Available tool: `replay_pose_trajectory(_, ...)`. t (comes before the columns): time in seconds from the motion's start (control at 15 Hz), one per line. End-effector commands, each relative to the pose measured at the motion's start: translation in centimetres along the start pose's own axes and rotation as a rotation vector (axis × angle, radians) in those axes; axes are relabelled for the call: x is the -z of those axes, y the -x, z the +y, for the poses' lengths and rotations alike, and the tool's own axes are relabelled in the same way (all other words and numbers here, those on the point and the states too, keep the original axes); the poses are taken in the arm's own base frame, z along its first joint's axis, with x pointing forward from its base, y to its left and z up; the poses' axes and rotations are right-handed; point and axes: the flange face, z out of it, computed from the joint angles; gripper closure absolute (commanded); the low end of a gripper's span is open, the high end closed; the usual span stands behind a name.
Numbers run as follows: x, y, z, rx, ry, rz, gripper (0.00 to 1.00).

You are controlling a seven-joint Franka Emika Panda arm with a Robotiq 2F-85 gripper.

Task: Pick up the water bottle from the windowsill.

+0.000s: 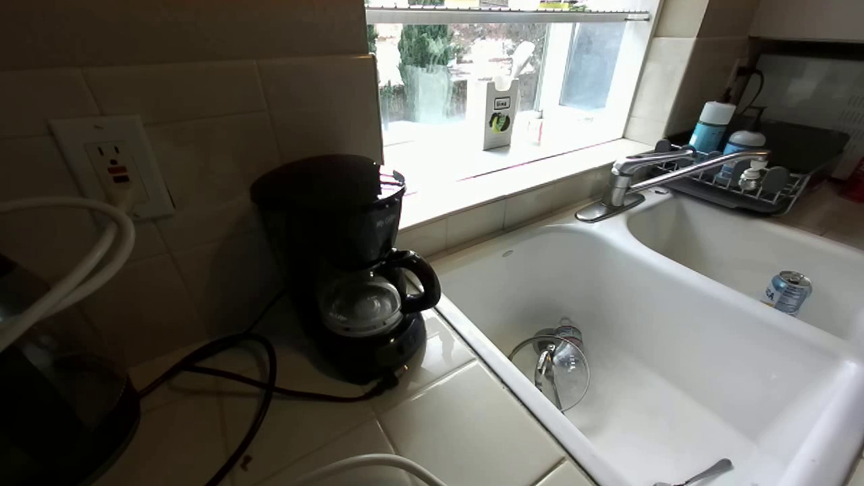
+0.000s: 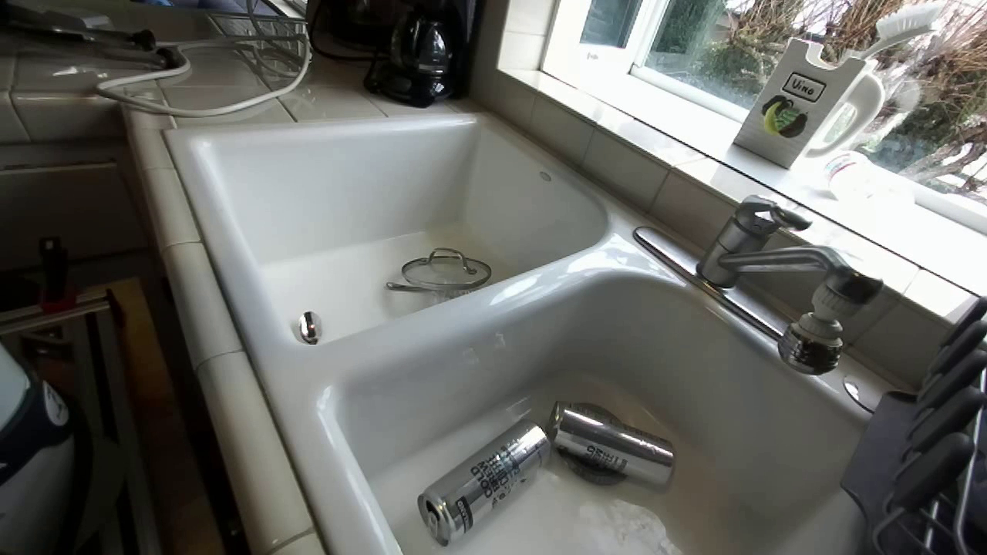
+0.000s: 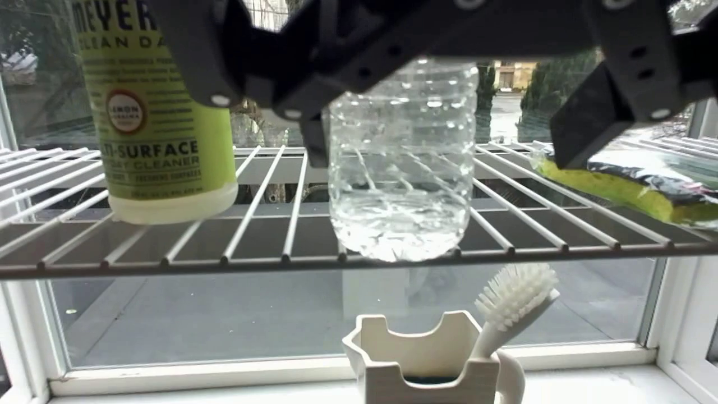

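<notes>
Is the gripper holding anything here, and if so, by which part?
Nothing: the gripper is open, with a visible gap between the water bottle and the finger at the wrist view's right.

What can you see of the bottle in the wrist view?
The bottle is clear and colourless, apparently plastic, with horizontal ridges and a bumpy base. Its top is hidden behind the gripper, so any cap is out of sight. It stands upright at the front edge of the wire shelf. The open gripper has one finger by the bottle's left side in the picture, contact unclear; the other finger is plainly apart. Whether it holds water I cannot tell.
</notes>
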Motion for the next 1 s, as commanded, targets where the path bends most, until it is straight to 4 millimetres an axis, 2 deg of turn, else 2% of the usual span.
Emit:
replay_pose_trajectory(0.0, 1.0, 0.6, -0.3, 0.008, 0.012, -0.111, 0.0)
replay_pose_trajectory(0.27, 1.5, 1.2, -0.3, 0.007, 0.013, -0.193, 0.0)
replay_pose_trajectory(0.33, 1.7, 1.2, -0.3, 0.003, 0.011, -0.2, 0.07)
replay_pose_trajectory(0.4, 1.8, 1.1, -0.3, -0.002, 0.008, -0.195, 0.27)
replay_pose_trajectory(0.73, 2.3, 0.9, -0.6, -0.021, -0.036, -0.187, 0.67)
replay_pose_trajectory(0.93, 2.0, 0.7, -0.6, -0.029, -0.046, -0.159, 0.89)
